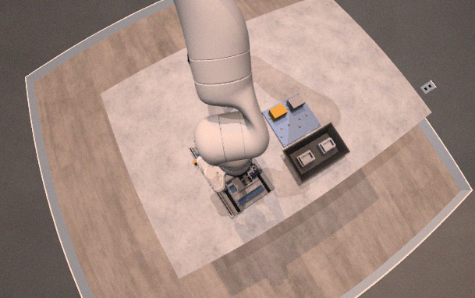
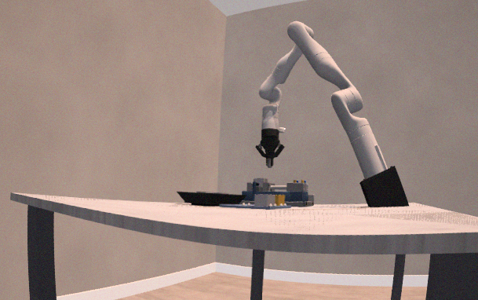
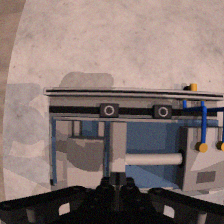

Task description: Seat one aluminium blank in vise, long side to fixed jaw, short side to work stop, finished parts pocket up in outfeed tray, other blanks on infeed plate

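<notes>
My gripper (image 2: pixel 269 162) hangs above the vise (image 2: pixel 279 192), well clear of it, with the fingers shut and nothing between them. In the wrist view the shut fingertips (image 3: pixel 116 182) point down at the vise (image 3: pixel 135 145), which has a pale rod (image 3: pixel 152 159) in its blue opening and blue hoses (image 3: pixel 202 125) at the right end. A pale grey surface lies under the fingers; I cannot tell whether it is a blank. On the blue infeed plate (image 1: pixel 292 122) lie a brass blank (image 1: pixel 278 111) and an aluminium blank (image 1: pixel 296 102). Two finished parts (image 1: pixel 306 157) (image 1: pixel 327 146) lie pocket up in the outfeed tray (image 1: pixel 316 151).
The arm's elbow (image 1: pixel 226 136) hides much of the vise (image 1: pixel 246 187) from above. The infeed plate carries several small pins (image 1: pixel 298 122). The arm's black base (image 2: pixel 384 188) stands at the far right of the table.
</notes>
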Tool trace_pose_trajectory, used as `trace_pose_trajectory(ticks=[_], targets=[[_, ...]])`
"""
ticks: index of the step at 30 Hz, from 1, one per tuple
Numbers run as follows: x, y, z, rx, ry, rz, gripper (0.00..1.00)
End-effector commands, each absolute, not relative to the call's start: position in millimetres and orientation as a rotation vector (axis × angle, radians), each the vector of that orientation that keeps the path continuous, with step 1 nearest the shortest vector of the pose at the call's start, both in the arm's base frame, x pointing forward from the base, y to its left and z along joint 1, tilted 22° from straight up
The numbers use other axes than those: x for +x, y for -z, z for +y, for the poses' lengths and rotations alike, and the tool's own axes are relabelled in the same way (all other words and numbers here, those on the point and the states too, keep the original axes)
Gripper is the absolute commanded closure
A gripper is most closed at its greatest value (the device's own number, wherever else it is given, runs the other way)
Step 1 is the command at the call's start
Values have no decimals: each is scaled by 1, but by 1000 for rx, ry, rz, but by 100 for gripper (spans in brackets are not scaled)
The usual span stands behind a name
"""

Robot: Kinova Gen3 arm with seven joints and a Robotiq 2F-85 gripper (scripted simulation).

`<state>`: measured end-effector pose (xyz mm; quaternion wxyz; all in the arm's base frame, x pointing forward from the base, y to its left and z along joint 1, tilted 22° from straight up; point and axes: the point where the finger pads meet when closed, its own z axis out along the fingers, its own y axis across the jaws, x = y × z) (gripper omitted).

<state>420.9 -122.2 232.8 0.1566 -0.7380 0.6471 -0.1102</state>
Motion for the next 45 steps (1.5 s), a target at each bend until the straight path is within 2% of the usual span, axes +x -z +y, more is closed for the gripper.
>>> trace_pose_trajectory(ticks=[1,45], targets=[[417,-244,-127,-2117,332,1853,100],[413,-250,-128,-2106,323,1864,100]])
